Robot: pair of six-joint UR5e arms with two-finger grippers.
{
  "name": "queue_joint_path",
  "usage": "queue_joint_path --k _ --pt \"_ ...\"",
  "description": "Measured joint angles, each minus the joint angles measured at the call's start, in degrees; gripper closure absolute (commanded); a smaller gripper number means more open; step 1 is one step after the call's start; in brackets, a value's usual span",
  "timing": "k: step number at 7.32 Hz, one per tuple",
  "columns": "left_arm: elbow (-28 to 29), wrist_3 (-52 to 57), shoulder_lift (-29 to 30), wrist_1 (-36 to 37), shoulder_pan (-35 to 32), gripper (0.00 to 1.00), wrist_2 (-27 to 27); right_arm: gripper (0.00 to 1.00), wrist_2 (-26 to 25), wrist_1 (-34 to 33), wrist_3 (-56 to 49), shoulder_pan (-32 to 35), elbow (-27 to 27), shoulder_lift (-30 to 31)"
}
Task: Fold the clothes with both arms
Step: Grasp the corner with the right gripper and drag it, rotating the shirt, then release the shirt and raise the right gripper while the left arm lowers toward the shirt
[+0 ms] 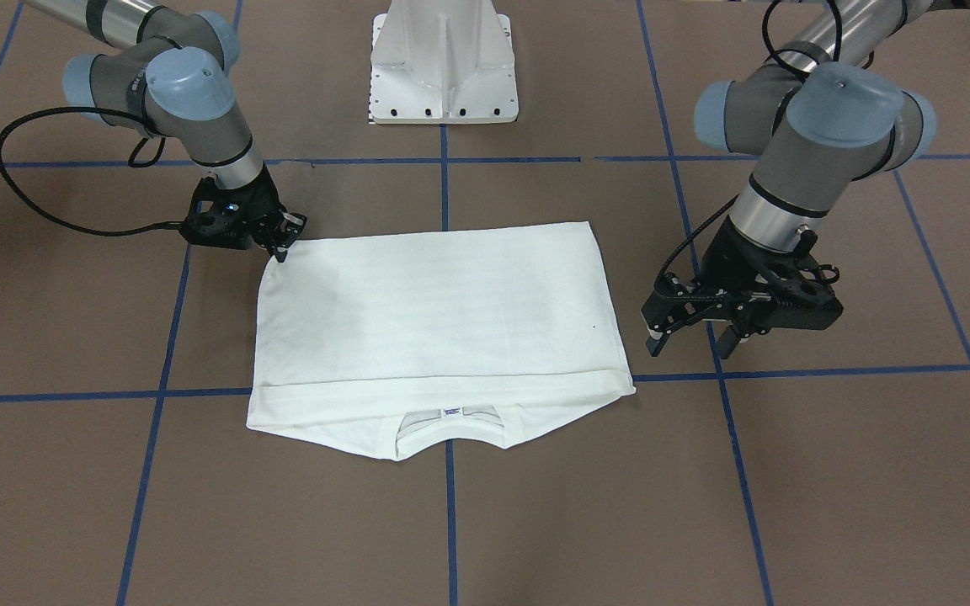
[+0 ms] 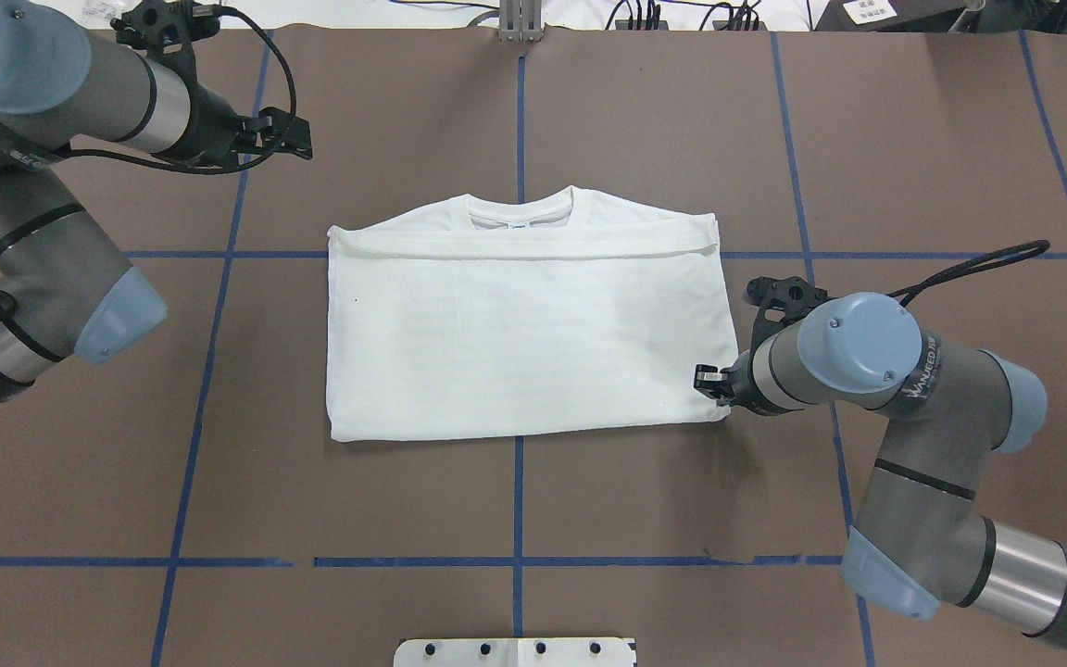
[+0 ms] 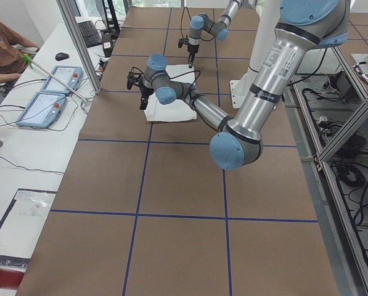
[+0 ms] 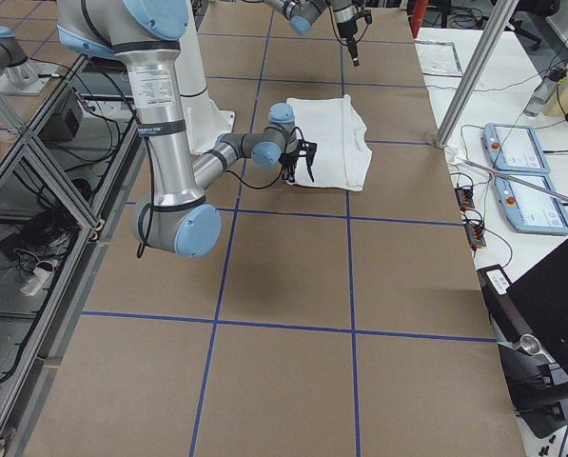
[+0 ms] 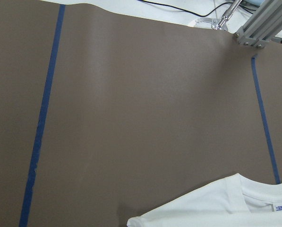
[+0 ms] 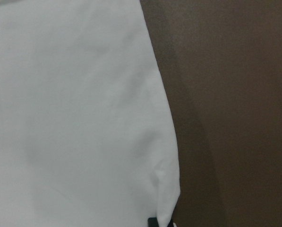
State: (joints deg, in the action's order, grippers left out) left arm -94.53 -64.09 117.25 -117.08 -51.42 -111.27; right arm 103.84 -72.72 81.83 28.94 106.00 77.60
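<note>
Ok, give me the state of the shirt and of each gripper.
Shirt: folded into a flat rectangle, collar showing at the far edge.
Left gripper: open, raised, clear of the shirt.
Right gripper: shut on the shirt's near corner.

Front-facing: looked steeply down from across the table (image 1: 788,505), facing the robot.
Overhead: looked forward and down from the robot's side of the table; shared the whole shirt (image 2: 524,343) with front-facing.
Side views: looked along the table from each end, distant.
Wrist views: left fairly near the shirt's collar; right close against its side edge.
</note>
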Motion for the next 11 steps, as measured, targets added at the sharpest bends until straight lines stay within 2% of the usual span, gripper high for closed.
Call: queue_joint_path --k 4,6,8,10,11 --pt "0.15 -0.26 -0.15 -0.07 0.0 0.0 0.0 1.0 0.4 -0.02 -0.15 -1.08 10.09 10.84" --pt "0.14 -0.55 -0.17 -0.08 0.02 0.0 0.0 1.0 0.77 -0.05 -0.01 -6.34 16.68 18.57" --pt "0.16 -0.61 -0.23 -0.22 0.07 0.0 0.02 1.0 1.44 0.0 0.26 -15.33 23.34 26.17" --pt "0.15 -0.58 -0.26 -0.35 0.09 0.0 0.08 0.01 2.43 0.03 3.26 -24.48 25.15 28.01" --pt "0.14 -0.52 -0.26 -0.39 0.12 0.0 0.09 0.0 2.42 0.06 6.24 -28.12 25.45 27.98"
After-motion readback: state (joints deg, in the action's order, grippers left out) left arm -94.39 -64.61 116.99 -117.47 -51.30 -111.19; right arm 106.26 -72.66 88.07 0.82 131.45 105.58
